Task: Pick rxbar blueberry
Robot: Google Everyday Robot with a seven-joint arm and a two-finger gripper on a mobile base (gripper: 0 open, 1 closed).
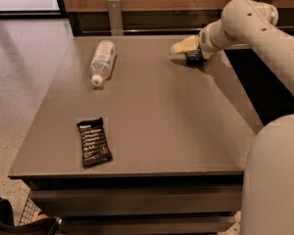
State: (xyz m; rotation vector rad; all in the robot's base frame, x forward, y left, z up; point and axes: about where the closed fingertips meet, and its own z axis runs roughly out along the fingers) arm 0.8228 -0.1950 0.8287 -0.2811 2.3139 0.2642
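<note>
The rxbar blueberry, a small dark navy wrapper, is at the far right of the grey table, partly covered from above by my gripper. My gripper, cream coloured, is right on top of the bar, at the end of the white arm that reaches in from the right. The bar rests on the table and is not lifted.
A longer black bar wrapper with white text lines lies near the table's front left. A clear plastic water bottle lies on its side at the back left. A wooden wall runs behind the table. The robot's white body fills the lower right.
</note>
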